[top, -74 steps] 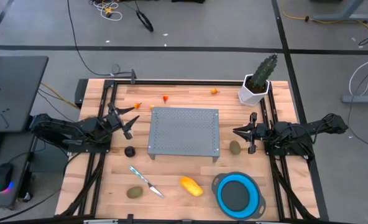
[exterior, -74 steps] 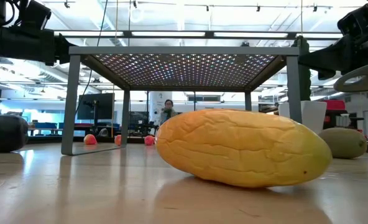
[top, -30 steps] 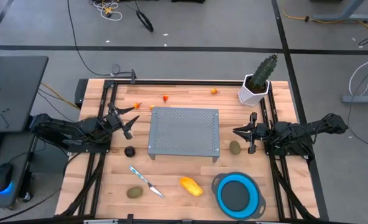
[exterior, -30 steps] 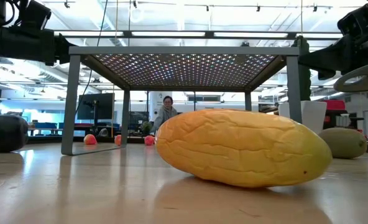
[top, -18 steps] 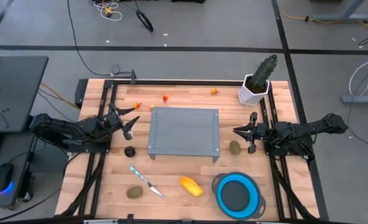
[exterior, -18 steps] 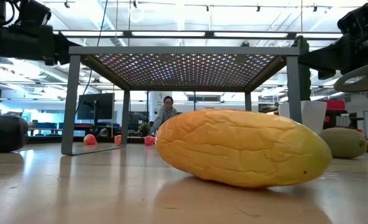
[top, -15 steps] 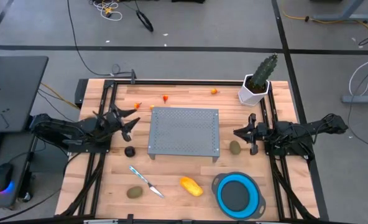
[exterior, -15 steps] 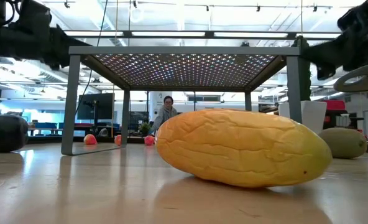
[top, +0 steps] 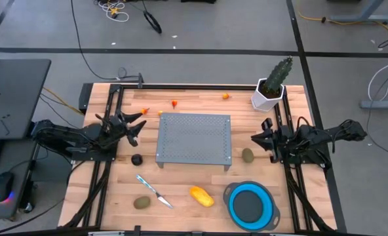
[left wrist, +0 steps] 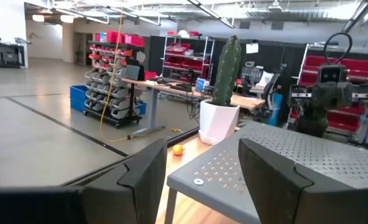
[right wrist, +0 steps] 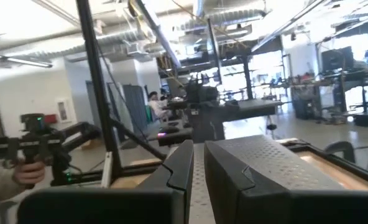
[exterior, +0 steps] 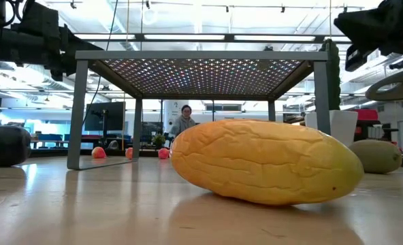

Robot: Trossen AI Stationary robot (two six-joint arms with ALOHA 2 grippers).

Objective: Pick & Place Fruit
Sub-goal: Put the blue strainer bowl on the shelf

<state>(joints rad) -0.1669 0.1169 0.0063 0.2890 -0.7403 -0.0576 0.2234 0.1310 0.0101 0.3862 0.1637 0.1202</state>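
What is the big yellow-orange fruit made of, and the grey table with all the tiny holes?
The yellow-orange oval fruit looks like soft plastic or rubber: matte, wrinkled skin with a dull sheen. The grey perforated stand looks like painted metal: a thin flat sheet full of holes on straight, slim legs.

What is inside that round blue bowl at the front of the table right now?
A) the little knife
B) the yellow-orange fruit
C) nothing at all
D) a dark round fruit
C: seen from above, the blue bowl shows only its bare inside, while the yellow-orange fruit lies on the wood beside it.
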